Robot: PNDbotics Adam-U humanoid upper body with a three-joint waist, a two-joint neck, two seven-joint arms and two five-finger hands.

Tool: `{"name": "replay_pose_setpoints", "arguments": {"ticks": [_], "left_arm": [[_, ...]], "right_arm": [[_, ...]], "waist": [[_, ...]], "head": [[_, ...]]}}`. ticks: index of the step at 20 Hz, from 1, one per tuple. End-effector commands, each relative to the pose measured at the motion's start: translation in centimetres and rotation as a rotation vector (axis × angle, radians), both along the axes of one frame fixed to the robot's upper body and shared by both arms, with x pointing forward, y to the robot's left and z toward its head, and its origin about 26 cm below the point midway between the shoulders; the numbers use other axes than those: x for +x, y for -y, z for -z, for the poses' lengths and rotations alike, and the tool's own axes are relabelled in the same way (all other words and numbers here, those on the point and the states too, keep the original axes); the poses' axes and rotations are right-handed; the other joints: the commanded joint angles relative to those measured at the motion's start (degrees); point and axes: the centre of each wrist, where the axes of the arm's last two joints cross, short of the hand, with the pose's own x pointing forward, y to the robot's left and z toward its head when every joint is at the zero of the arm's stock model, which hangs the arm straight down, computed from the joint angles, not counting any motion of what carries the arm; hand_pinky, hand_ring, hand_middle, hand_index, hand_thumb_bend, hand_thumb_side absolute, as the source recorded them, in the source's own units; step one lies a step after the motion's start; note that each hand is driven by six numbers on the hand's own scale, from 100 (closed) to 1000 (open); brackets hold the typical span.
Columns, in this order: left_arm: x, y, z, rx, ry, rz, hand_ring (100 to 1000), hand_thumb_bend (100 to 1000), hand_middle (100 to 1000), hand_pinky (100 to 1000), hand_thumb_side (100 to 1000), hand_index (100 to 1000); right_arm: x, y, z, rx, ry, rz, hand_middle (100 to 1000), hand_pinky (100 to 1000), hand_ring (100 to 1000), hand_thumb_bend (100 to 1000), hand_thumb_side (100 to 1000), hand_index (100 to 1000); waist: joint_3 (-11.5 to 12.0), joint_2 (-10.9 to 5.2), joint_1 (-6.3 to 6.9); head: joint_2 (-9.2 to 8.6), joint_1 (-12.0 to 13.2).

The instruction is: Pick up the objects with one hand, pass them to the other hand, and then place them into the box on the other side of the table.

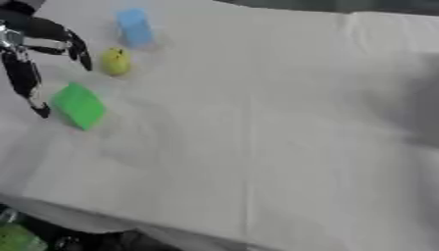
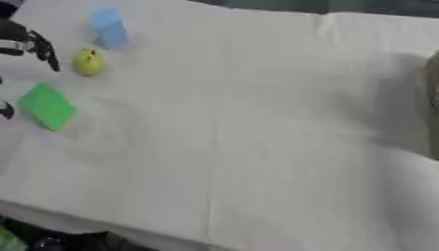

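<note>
Left hand (image 1: pixel 30 54) hangs w/ fingers spread, empty, just beside green block (image 1: pixel 79 106); risk: fingertips nudge it or yellow fruit (image 1: pixel 116 62) away b4 closing

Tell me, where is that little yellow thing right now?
The yellow thing lies at the table's far left, between the blue block and the green block, beside the left hand.

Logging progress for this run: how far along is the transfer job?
Nothing looks done: the blue block, yellow fruit-shaped object and green block all lie on the table. The left hand hovers open beside the green block, holding nothing. Pickup, handover and placing remain; the right hand is out of view.
</note>
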Motion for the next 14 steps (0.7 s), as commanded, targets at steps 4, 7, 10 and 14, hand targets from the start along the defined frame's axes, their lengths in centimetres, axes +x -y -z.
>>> {"name": "replay_pose_setpoints", "arguments": {"ticks": [4,7,10,14], "left_arm": [[1.0,-0.5,0.0,0.044,0.009,-0.005,809,835,769,842,100,809],[1.5,-0.6,0.4,0.048,0.014,-0.006,809,833,770,840,100,810],[1.7,-0.7,0.7,0.048,0.028,-0.002,808,828,770,839,100,810],[2.0,-0.8,1.2,0.042,0.036,0.001,800,821,754,833,100,804]], "right_arm": [[-0.2,0.4,-1.0,-0.032,0.019,0.007,901,935,867,250,329,903],[-0.2,0.4,-1.0,-0.031,0.018,0.005,900,935,867,250,329,904],[-0.2,0.4,-0.9,-0.031,0.016,0.005,900,935,867,250,330,904],[-0.2,0.4,-0.8,-0.03,0.013,0.005,900,936,867,250,331,904]], "waist": [[-0.16,-1.75,0.58],[-0.2,-1.75,0.5],[-0.24,-1.74,0.47],[-0.3,-1.69,0.45]], "head": [[-0.71,0.49],[-0.76,0.66],[-0.8,0.79],[-0.83,0.86]]}}
